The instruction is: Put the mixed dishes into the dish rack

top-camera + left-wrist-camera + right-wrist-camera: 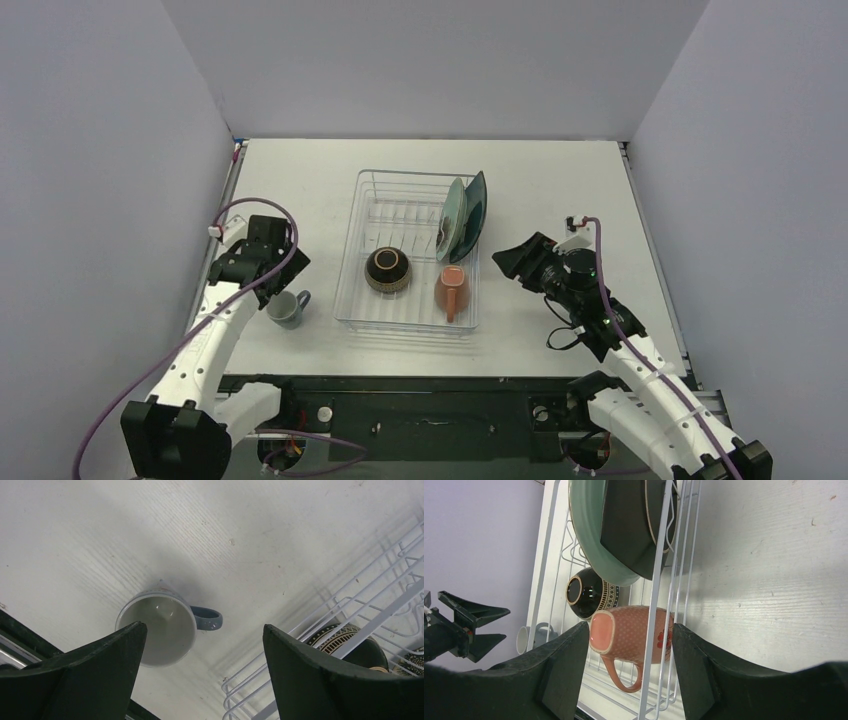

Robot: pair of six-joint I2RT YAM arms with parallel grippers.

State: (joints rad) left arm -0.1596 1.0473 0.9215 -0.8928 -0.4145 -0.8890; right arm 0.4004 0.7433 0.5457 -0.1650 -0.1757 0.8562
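Since the grey mug [287, 308] stood upright at the rack's [350, 245] 8 o'clock beneath the wide-open left gripper [203, 626], lowering one finger inside its rim, away from the handle [207, 618], looked the surest pinch, while the partly open right gripper [512, 258] hung at 3 o'clock.

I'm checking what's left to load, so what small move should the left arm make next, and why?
Probably lower the left gripper onto the grey-blue mug. Its jaws are open right above the mug, which is the only dish standing on the table, outside the rack.
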